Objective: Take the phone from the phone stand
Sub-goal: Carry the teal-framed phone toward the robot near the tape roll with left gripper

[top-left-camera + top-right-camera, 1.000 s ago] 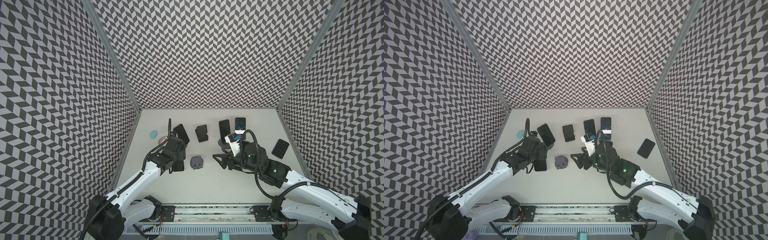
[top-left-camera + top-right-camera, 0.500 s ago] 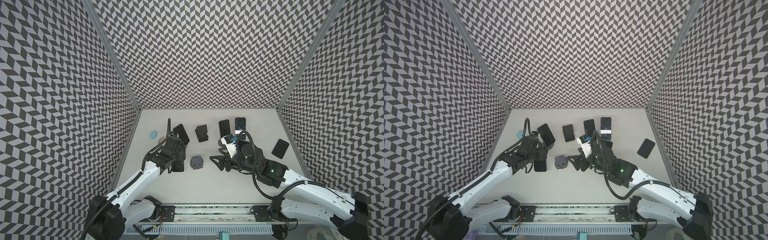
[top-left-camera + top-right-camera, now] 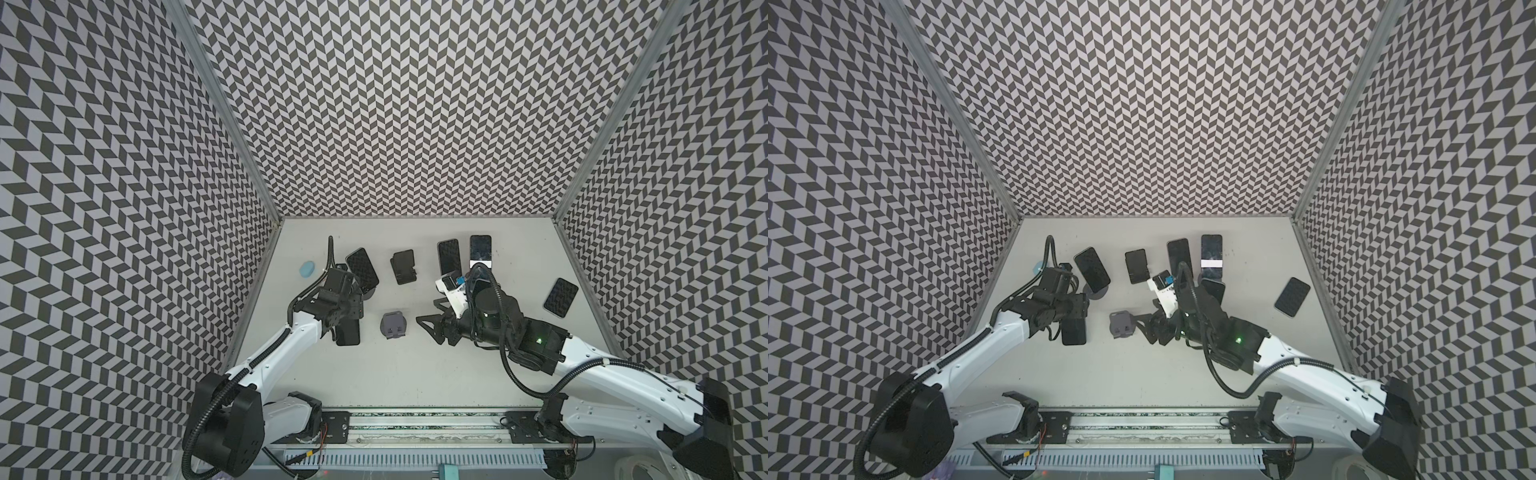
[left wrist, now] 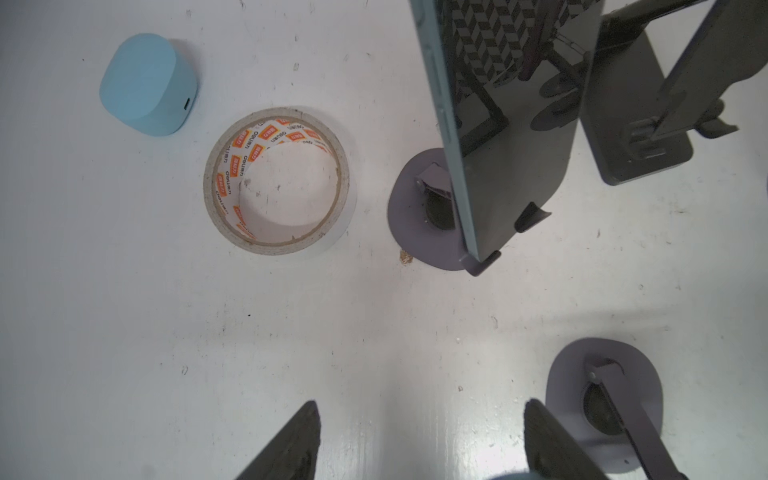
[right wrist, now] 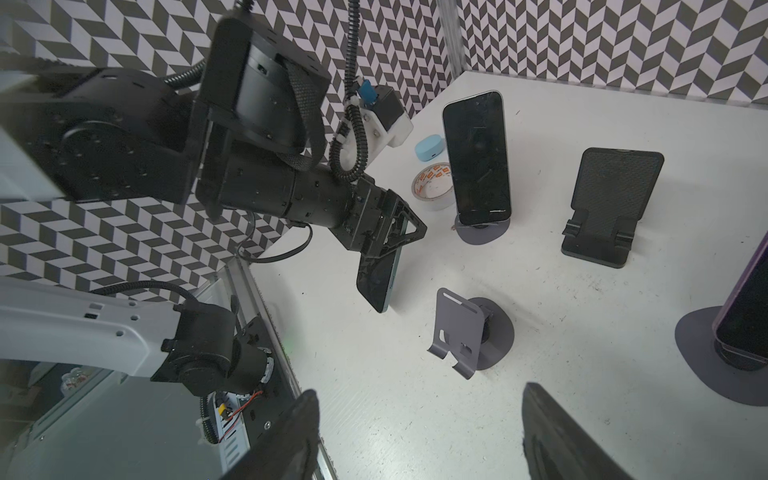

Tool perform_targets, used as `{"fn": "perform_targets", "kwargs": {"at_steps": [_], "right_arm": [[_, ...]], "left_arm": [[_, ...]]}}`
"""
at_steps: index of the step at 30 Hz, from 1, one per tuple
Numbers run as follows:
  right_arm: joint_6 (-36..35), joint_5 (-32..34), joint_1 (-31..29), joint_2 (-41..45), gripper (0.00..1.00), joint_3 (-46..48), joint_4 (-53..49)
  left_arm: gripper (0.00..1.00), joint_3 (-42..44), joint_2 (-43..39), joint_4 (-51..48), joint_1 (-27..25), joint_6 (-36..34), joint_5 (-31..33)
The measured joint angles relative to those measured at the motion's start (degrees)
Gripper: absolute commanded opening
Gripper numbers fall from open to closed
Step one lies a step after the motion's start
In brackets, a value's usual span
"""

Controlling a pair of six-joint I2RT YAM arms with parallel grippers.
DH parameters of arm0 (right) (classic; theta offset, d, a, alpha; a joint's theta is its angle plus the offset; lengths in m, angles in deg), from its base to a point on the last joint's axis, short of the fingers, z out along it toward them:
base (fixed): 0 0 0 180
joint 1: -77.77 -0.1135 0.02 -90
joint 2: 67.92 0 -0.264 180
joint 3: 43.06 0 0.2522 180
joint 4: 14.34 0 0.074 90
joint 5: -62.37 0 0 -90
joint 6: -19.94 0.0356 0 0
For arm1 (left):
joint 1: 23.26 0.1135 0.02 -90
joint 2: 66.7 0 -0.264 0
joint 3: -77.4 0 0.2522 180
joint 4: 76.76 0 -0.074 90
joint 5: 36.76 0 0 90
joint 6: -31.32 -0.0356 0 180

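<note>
My left gripper [image 3: 344,321] is shut across the width of a dark phone [image 3: 347,333] with a teal edge. In the right wrist view the phone [image 5: 376,282] hangs tilted from that gripper [image 5: 388,232], its low corner close to the table. Just right of it stands the grey phone stand [image 3: 393,326] [image 5: 461,332] with nothing on it. My right gripper [image 3: 428,311] is open and holds nothing; it sits right of the stand and points at it. In the left wrist view the fingertips [image 4: 307,419] stand wide apart and the phone is almost wholly out of frame.
Another phone [image 3: 361,267] leans on a grey stand behind my left gripper. An empty black stand [image 3: 403,266] is mid-table. Two phones [image 3: 449,255] [image 3: 481,249] stand at the back, and one [image 3: 560,297] lies flat at right. A blue case [image 3: 307,269] and a tape roll [image 4: 276,180] lie far left.
My right gripper has slid left toward the empty grey stand. The left arm and the phone it holds have moved a little left and down.
</note>
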Motion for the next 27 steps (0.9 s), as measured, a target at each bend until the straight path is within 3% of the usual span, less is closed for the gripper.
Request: {"fn": "perform_targets", "kwargs": {"at_steps": [9,27], "right_arm": [[0.11,-2.1,-0.79,-1.14,0.74,-0.13,1.64],[2.45,-3.04,-8.79,-15.69,0.73,-7.78,3.65]], "left_arm": [[0.34,-0.04,1.97,0.37,6.64,-0.79,-1.27],[0.32,-1.53,7.56,-0.31,16.13,-0.94,-4.52]]}}
